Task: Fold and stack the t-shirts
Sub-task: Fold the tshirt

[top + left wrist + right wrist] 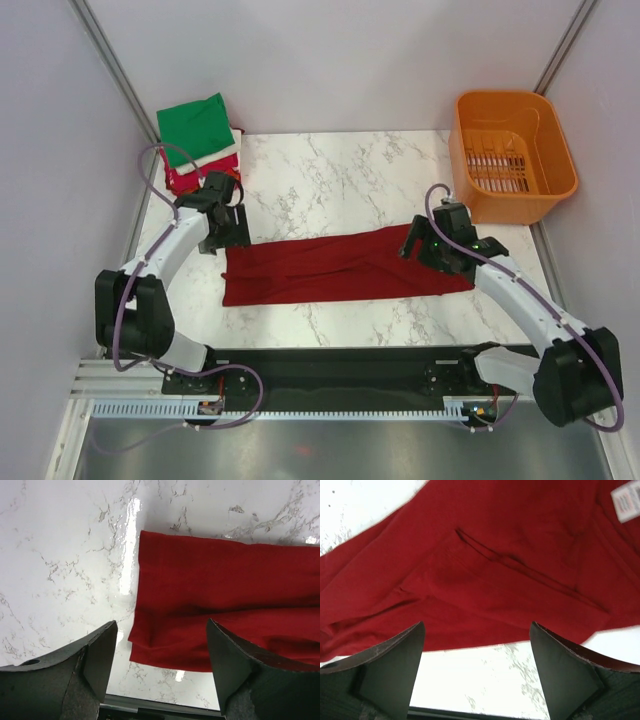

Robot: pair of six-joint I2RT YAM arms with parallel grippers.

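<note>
A dark red t-shirt (330, 268) lies folded into a long strip across the middle of the marble table. It also shows in the left wrist view (220, 600) and in the right wrist view (485, 565), where a white label (626, 501) is visible. My left gripper (222, 228) is open and empty, just above the strip's far left corner. My right gripper (418, 245) is open and empty over the strip's right part. A stack of folded shirts, green (196, 128) on top of white and pink-red, sits at the far left corner.
An orange plastic basket (512, 152) stands at the far right of the table. Grey walls close in on both sides. The black base rail (330, 372) runs along the near edge.
</note>
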